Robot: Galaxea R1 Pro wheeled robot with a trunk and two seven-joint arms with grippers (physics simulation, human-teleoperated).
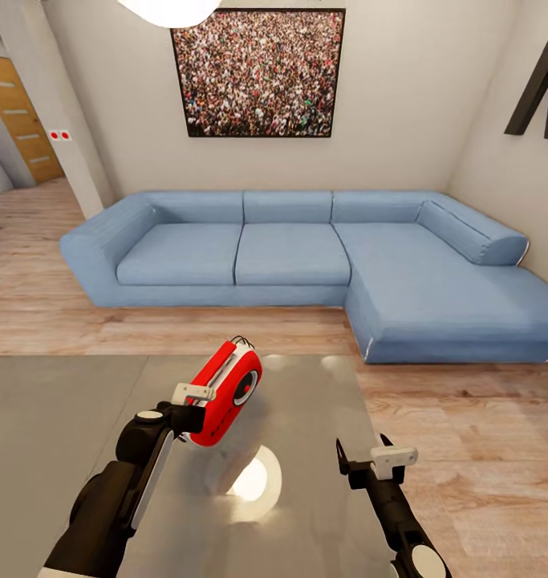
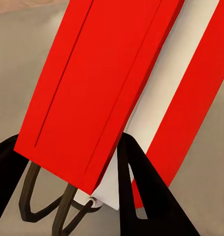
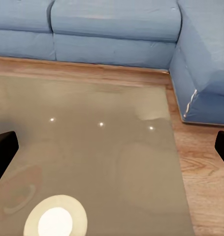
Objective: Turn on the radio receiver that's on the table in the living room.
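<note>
One small rounded red radio receiver (image 1: 224,393) with white sides, round grey dial facing right, tilted, clamped in left gripper (image 1: 195,401) above glossy grey table (image 1: 57,417), right gripper (image 1: 362,466) jaws apart

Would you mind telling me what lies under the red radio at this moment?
The radio receiver is tilted in the left gripper, above the table. Beneath it lie the glossy grey top and a bright lamp reflection. Whether its lower edge touches the table is hidden.
</note>
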